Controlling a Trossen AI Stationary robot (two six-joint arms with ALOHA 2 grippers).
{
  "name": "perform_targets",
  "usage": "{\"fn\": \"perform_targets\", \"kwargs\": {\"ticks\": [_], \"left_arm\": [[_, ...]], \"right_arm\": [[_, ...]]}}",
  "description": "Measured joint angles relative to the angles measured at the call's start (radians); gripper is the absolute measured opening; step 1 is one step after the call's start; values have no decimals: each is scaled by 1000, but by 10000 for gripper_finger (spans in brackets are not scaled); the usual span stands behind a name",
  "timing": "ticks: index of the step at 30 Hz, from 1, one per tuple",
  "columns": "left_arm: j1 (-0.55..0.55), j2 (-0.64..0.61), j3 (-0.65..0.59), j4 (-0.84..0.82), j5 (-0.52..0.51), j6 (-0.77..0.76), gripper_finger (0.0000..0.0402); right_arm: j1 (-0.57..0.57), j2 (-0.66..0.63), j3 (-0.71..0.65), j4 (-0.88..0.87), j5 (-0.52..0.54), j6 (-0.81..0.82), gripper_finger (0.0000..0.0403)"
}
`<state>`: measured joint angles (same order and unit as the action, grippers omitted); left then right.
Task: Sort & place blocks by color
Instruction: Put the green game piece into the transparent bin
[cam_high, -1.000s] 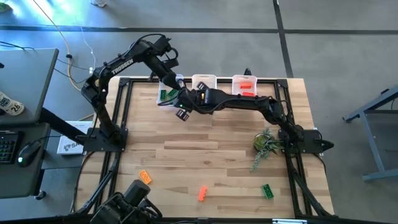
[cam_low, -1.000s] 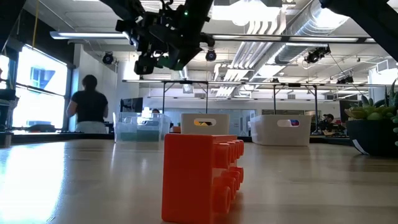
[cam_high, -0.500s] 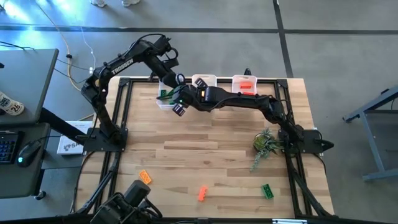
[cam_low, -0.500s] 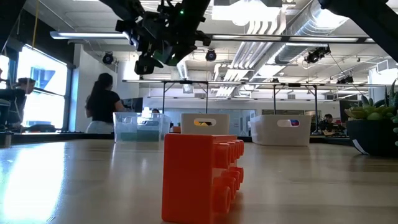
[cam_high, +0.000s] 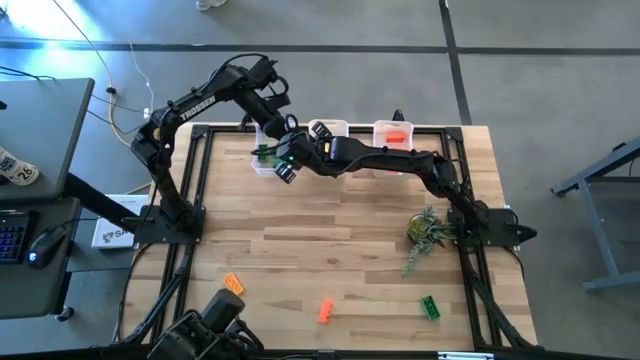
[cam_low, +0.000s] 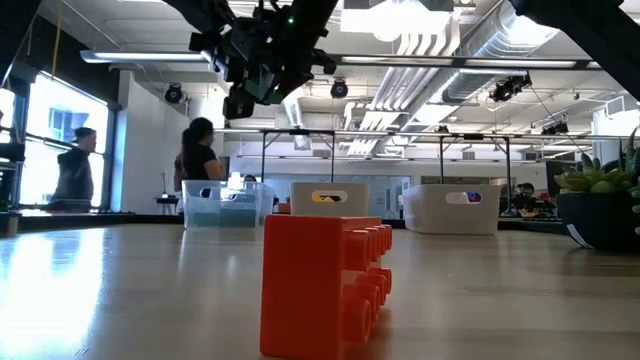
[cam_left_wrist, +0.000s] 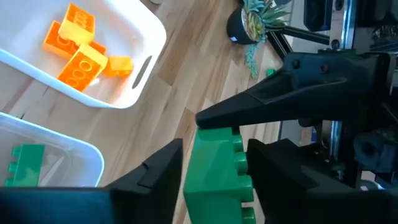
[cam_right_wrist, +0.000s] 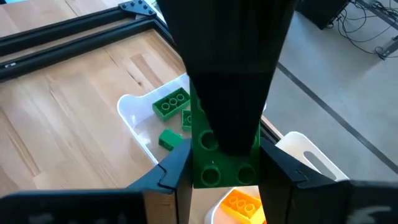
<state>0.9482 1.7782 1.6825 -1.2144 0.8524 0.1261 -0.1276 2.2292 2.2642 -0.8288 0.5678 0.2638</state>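
A green brick (cam_left_wrist: 214, 168) is held in the air between both grippers, over the near edge of the clear bin (cam_high: 262, 160) that holds green bricks (cam_right_wrist: 171, 102). My left gripper (cam_high: 273, 140) comes at it from the far left. My right gripper (cam_high: 287, 160) reaches over from the table's right. The right one is shut on the brick, the left one is still closing around it, and they show together high up in the low view (cam_low: 262, 65). An orange brick (cam_high: 233, 284), a red-orange brick (cam_high: 326, 311) and a green brick (cam_high: 429, 307) lie flat near the table's near edge. My left gripper is closing its two fingers on the green brick's two opposite side faces (cam_left_wrist: 194, 171). The brick is lifted clear of the table and the bins. My right gripper's finger (cam_left_wrist: 273, 99) lies over the brick's other end. My right gripper pinches the same brick's side faces (cam_right_wrist: 202, 171) between its two fingers, coming from the table's right. The brick's studs (cam_right_wrist: 211, 177) face its camera. My left gripper's dark body (cam_right_wrist: 230, 62) covers the brick's far part.
A white bin with yellow-orange bricks (cam_high: 327, 130) and a white bin with red bricks (cam_high: 393, 135) stand in a row at the far edge, right of the clear bin. A small potted plant (cam_high: 425, 232) stands at the right. The table's middle is bare wood (cam_high: 330, 235).
Both grippers, together at the green brick, have stayed about where they were, over the clear bin's near edge. A person in the room behind has walked to the right.
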Motion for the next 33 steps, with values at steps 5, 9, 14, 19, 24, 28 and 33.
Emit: {"fn": "perform_targets", "kwargs": {"ticks": [5, 9, 14, 19, 24, 28, 33], "left_arm": [[0, 0, 0, 4, 0, 2, 118], [1, 0, 0, 5, 7, -6, 82], [1, 0, 0, 22, 2, -8, 68], [-2, 0, 0, 37, -57, 24, 74], [2, 0, 0, 32, -302, 39, 72], [-1, 0, 0, 28, -476, 14, 72], [-2, 17, 0, -9, -672, -39, 72]], "right_arm": [[-9, 0, 0, -6, -3, 17, 112], [-14, 0, 0, -7, -3, 17, 112], [-16, 0, 0, -10, 1, -4, 112], [-17, 0, -1, -31, -9, 13, 176], [-17, 0, -1, -103, -14, 96, 270], [-17, 0, -1, -158, -46, 122, 284], [-17, 0, -1, -227, -53, 80, 286]]}}
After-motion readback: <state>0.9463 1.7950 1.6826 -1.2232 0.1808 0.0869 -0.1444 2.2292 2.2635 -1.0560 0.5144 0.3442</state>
